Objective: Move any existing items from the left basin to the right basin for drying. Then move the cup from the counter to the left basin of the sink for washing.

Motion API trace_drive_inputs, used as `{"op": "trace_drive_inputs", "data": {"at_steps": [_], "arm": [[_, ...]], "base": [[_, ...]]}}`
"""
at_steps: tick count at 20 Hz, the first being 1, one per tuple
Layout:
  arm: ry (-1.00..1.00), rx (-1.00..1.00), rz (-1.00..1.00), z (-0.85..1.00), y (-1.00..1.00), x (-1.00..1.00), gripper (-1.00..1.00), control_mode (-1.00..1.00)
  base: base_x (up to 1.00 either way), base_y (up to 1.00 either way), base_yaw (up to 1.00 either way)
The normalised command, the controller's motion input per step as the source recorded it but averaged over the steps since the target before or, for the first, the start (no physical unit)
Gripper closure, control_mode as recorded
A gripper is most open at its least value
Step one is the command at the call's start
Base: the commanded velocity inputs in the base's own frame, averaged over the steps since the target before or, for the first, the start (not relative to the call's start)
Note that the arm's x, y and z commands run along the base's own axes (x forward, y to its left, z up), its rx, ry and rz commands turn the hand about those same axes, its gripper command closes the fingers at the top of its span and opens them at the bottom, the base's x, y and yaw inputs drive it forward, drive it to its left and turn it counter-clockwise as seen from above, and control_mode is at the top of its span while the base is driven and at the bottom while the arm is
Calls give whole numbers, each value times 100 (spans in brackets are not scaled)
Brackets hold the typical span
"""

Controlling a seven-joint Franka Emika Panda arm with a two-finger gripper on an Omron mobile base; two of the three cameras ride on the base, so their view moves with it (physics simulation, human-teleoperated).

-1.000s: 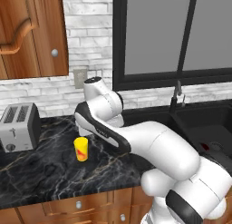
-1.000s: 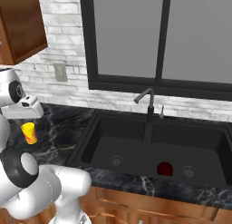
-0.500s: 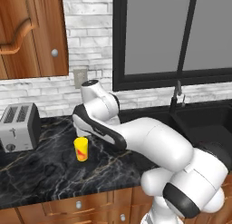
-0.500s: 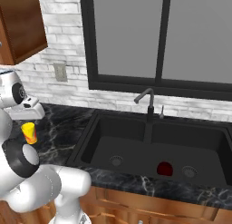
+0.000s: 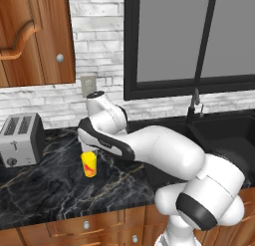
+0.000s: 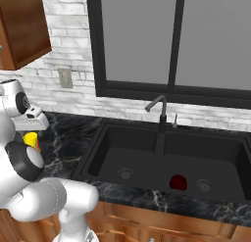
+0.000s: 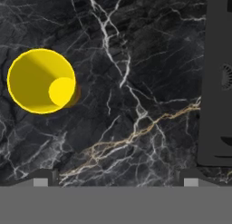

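A white Franka Panda arm reaches left across a simulated kitchen, its gripper [image 7: 115, 177] poised above the black marble counter [image 5: 45, 185] with its 2 dark fingertips [image 7: 44, 177] set wide apart and nothing between them. In the hand view, looking straight down, the small yellow cup [image 7: 41, 80] stands upright and open-mouthed on the veined stone, off to the upper left of the fingertips and clear of both. From the left base view the cup [image 5: 89, 163] sits on the counter just below the arm's wrist, its red mark facing the camera, with a silver 2-slot toaster [image 5: 21, 138] well apart to its left beneath a brown wooden wall cabinet [image 5: 35, 38]. The right base view shows the cup [image 6: 32, 139] partly hidden behind the robot's white body, to the left of the matte black double sink [image 6: 164, 160]. A tall thin black faucet [image 6: 158, 113] rises behind the divider between the 2 tubs. The left basin [image 6: 125, 157] shows only its round drain on the floor, while a small dark red object [image 6: 177, 182] lies on the floor of the right basin [image 6: 206, 162], just beside that tub's drain. A dark-framed window [image 6: 171, 40] and a white brick wall [image 6: 68, 45] run behind the counter.
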Motion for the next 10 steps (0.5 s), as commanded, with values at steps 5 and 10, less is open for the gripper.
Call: {"op": "trace_drive_inputs", "data": {"at_steps": [5, 10], "arm": [[0, 0, 0, -16, 11, 12, -100, -100], [0, 0, 0, -12, 10, 13, -100, -100]], "base": [[0, 0, 0], [0, 0, 0]]}}
